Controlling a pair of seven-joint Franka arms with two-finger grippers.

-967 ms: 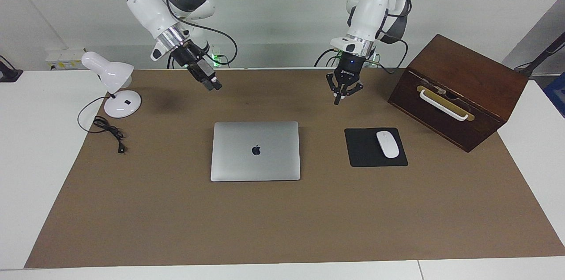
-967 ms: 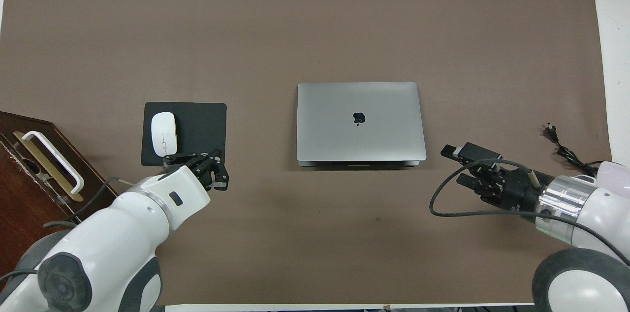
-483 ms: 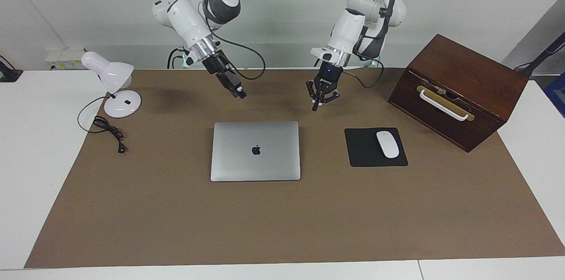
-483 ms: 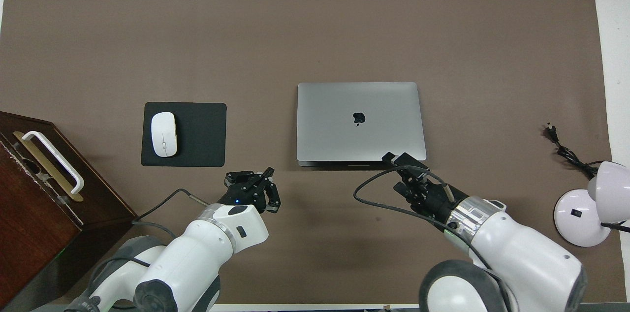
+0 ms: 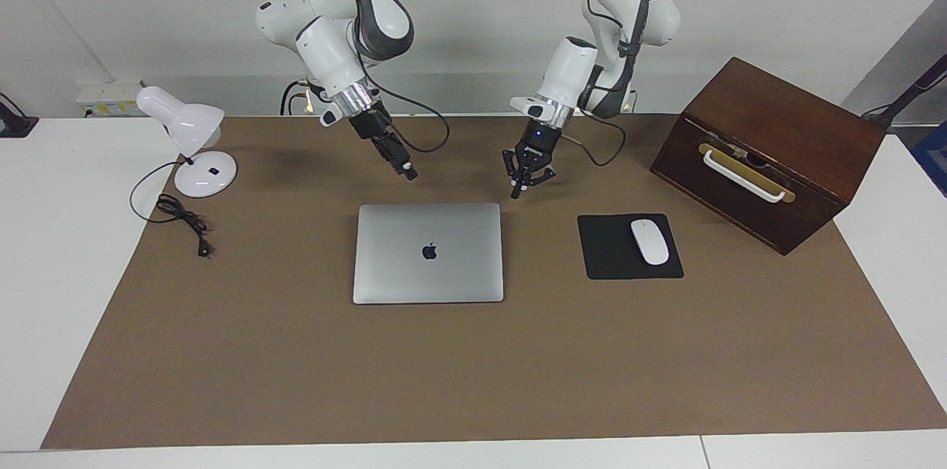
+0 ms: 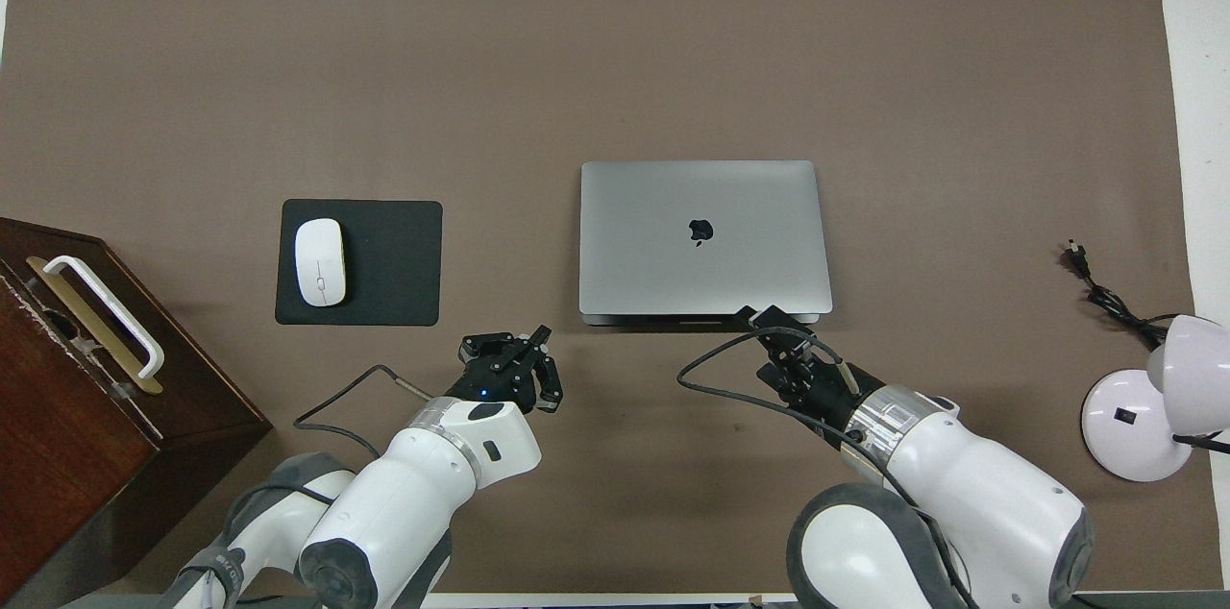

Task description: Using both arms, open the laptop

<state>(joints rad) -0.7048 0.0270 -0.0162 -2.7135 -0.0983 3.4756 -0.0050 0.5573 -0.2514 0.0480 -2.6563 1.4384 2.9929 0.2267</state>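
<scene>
Black fingers on the left gripper (image 5: pixel 520 186) are splayed partly apart with nothing between them; it hangs over bare mat just off the laptop's (image 5: pixel 428 253) corner on the robots' side. Whether the right gripper (image 5: pixel 407 171) is parted or closed I cannot tell; it holds nothing and hangs tilted above the laptop's edge nearest the robots. Below both, the laptop lies flat and closed on the brown mat (image 5: pixel 473 373), logo up. Out past the left gripper lie a mouse pad (image 5: pixel 610 258) bearing a white mouse (image 5: pixel 649 241), then a wooden box (image 5: pixel 769 151). Out past the right gripper stands a lamp (image 5: pixel 189 147).
</scene>
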